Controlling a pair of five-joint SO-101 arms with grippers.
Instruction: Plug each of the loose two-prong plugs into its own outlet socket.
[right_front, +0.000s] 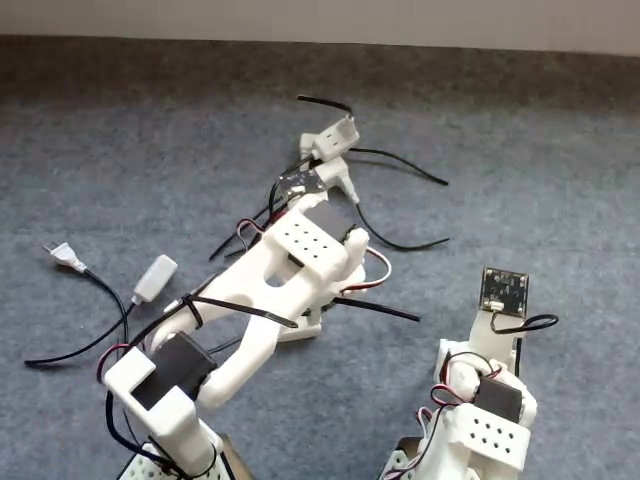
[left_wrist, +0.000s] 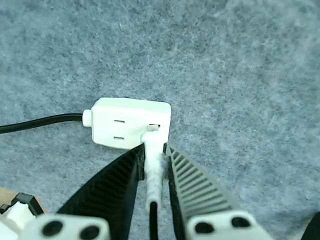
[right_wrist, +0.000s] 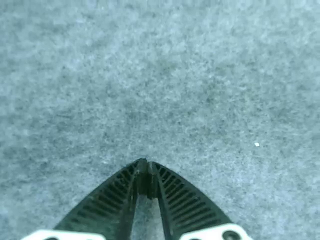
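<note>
Grey carpet (left_wrist: 250, 75) | left hand (left_wrist: 154, 146) clamps plug (left_wrist: 152, 175) | tip touching outlet socket (left_wrist: 125, 120)

- Plug (left_wrist: 154, 162) up against the outlet socket (left_wrist: 125, 120) — how far the prongs are in can't be told.
- Socket's black cord (left_wrist: 40, 121) runs off the picture's edge.
- Left arm (right_front: 270, 295) covers part of a white piece (right_front: 306, 329) underneath.

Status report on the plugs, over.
Left gripper shut on plug, tip at socket, seating unclear. Right gripper shut, empty. Second plug lies loose, unplugged.
</note>
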